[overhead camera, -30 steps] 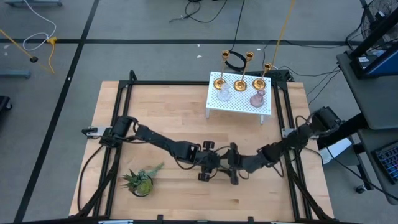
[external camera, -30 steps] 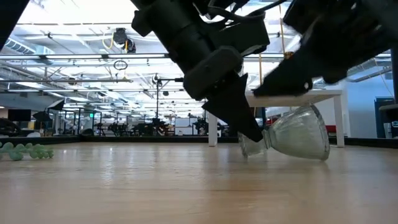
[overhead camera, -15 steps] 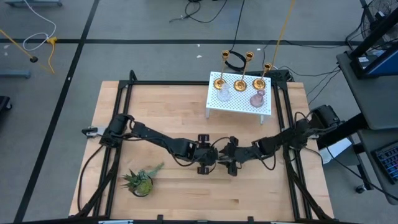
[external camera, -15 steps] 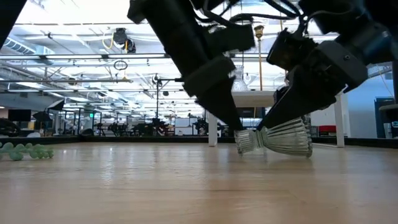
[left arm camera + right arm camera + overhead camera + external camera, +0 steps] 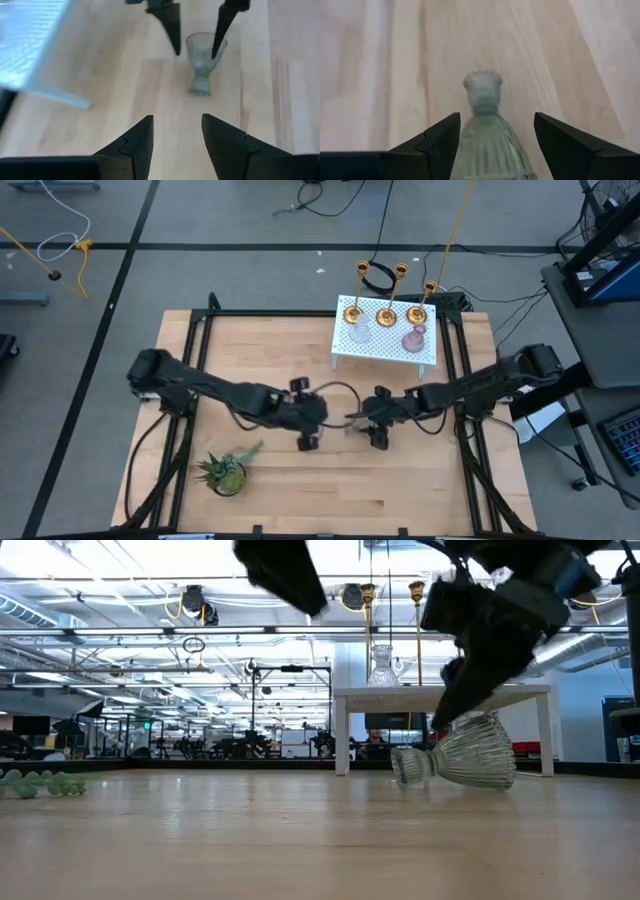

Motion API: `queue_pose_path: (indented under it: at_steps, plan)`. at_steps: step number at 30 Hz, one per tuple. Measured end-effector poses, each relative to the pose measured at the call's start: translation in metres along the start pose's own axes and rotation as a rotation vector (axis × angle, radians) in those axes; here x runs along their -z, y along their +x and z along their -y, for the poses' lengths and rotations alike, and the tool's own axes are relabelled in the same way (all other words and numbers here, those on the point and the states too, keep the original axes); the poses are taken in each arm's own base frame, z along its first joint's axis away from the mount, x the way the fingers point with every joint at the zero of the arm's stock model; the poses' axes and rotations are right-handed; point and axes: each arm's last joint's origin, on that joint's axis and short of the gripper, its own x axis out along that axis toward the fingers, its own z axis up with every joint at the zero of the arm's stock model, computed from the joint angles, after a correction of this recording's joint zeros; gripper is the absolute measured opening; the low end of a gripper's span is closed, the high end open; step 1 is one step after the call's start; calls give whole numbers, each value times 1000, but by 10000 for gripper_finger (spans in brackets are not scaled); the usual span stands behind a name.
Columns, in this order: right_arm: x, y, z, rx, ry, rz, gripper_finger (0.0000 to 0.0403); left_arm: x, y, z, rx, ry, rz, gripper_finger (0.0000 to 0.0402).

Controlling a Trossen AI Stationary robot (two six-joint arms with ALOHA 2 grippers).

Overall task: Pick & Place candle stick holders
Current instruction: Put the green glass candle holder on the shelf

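A: Where's the ribbed greenish-grey glass candle stick holder (image 5: 458, 762)?

B: Lying on its side mid-way across the pale wooden table (image 5: 260, 350), between the right gripper (image 5: 372, 420)'s spread fingers (image 5: 427, 145).

A: And the left gripper (image 5: 318, 418)?

B: Raised, fingers parted, near its narrow end.

A: Room around it?

B: Bare wood all round; the white perforated shelf (image 5: 385, 344) with the other holders stands well apart at the far edge.

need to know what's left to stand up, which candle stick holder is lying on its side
The greenish glass holder on the bare table, between the open fingers of the right end effector. The other holders stand upright on the white perforated stand.
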Motion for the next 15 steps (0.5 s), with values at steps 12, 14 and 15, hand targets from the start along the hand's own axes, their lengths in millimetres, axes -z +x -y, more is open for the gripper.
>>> queue_pose_path:
  at_steps: [12,14,15]
  plan:
    - [-36,8,3,-2,-68,-98,247,1,-117,-41,-75,-133,186,172]
    - [-35,13,7,20,-74,-147,247,2,-127,-46,-90,-147,214,172]
    - [-34,17,9,30,-76,-171,247,3,-131,-47,-89,-148,219,172]
